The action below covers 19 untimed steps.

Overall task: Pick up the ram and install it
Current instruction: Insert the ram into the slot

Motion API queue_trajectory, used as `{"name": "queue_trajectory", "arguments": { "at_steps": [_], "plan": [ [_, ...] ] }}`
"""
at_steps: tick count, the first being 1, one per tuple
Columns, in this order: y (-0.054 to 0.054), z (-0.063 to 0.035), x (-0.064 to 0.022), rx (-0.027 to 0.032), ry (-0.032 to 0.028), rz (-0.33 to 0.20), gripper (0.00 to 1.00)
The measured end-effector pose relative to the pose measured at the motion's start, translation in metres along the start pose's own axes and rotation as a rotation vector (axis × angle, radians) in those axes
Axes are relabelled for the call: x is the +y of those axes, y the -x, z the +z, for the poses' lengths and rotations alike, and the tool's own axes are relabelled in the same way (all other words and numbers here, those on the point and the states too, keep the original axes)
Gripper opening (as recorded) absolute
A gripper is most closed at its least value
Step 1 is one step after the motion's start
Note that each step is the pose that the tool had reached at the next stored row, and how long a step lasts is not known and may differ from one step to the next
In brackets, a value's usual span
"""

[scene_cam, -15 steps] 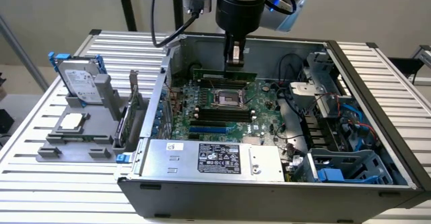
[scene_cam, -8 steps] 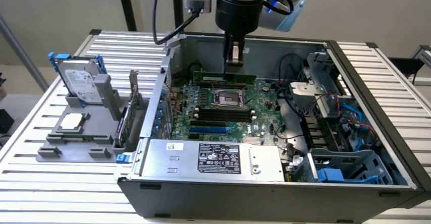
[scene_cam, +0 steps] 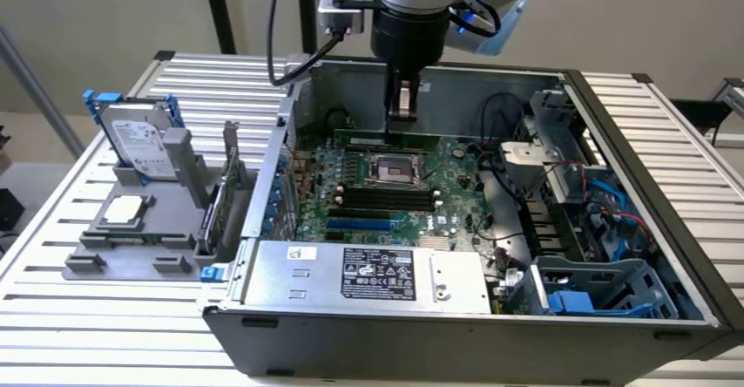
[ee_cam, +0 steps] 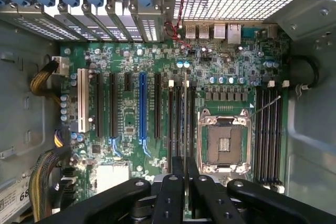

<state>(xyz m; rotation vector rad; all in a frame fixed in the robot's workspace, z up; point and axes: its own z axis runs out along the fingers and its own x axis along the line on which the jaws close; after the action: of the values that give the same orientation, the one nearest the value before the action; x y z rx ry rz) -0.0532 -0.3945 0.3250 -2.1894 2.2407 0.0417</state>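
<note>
My gripper (scene_cam: 402, 115) hangs inside the open computer case, above the near side of the CPU socket (scene_cam: 393, 171). It is shut on the ram (scene_cam: 361, 134), a thin green stick held on edge well above the near memory slots. In the wrist view the ram (ee_cam: 185, 114) is a thin line running out from between my fingers (ee_cam: 176, 182). It lines up with the black slots (ee_cam: 178, 124) next to the CPU socket (ee_cam: 224, 142). It does not touch a slot. A second bank of black slots (scene_cam: 378, 197) lies on the far side of the socket.
The motherboard (scene_cam: 348, 165) fills the case floor, and the power supply (scene_cam: 366, 274) sits along the front. Drive cages and cables (scene_cam: 581, 221) crowd the exterior view's right. Outside the case, a grey holder (scene_cam: 139, 230) carries a hard drive (scene_cam: 138, 139), a CPU chip (scene_cam: 122, 213) and an expansion card (scene_cam: 221, 191).
</note>
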Motion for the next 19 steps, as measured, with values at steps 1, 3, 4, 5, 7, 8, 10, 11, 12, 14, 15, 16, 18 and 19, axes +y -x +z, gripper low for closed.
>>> {"name": "queue_trajectory", "arguments": {
  "at_steps": [1, 3, 4, 5, 7, 8, 10, 11, 12, 14, 15, 16, 18, 19],
  "plan": [
    [0.000, 0.0018, 0.0000, 0.0001, -0.0001, 0.001, 0.13],
    [0.000, 0.0054, -0.0001, 0.0000, -0.0001, 0.001, 0.13],
    [0.000, 0.0073, -0.0002, 0.0002, -0.0001, 0.002, 0.13],
    [0.000, 0.0091, -0.0005, 0.0002, -0.0001, 0.002, 0.13],
    [0.000, 0.0127, -0.0016, 0.0001, -0.0004, 0.002, 0.13],
    [0.000, 0.0145, -0.0025, 0.0000, -0.0007, 0.002, 0.13],
    [-0.001, 0.0181, -0.0049, 0.0003, -0.0013, 0.002, 0.13],
    [-0.002, 0.0199, -0.0059, 0.0004, -0.0017, 0.002, 0.13],
    [-0.003, 0.0216, -0.0065, 0.0006, -0.0021, 0.002, 0.13],
    [-0.005, 0.0252, -0.0071, 0.0009, -0.0027, 0.002, 0.13],
    [-0.006, 0.0269, -0.0072, 0.0011, -0.0028, 0.002, 0.13],
    [-0.008, 0.0287, -0.0073, 0.0011, -0.0031, 0.002, 0.13],
    [-0.010, 0.0324, -0.0074, 0.0008, -0.0036, 0.002, 0.13],
    [-0.011, 0.0342, -0.0074, 0.0008, -0.0038, 0.002, 0.13]
  ]
}}
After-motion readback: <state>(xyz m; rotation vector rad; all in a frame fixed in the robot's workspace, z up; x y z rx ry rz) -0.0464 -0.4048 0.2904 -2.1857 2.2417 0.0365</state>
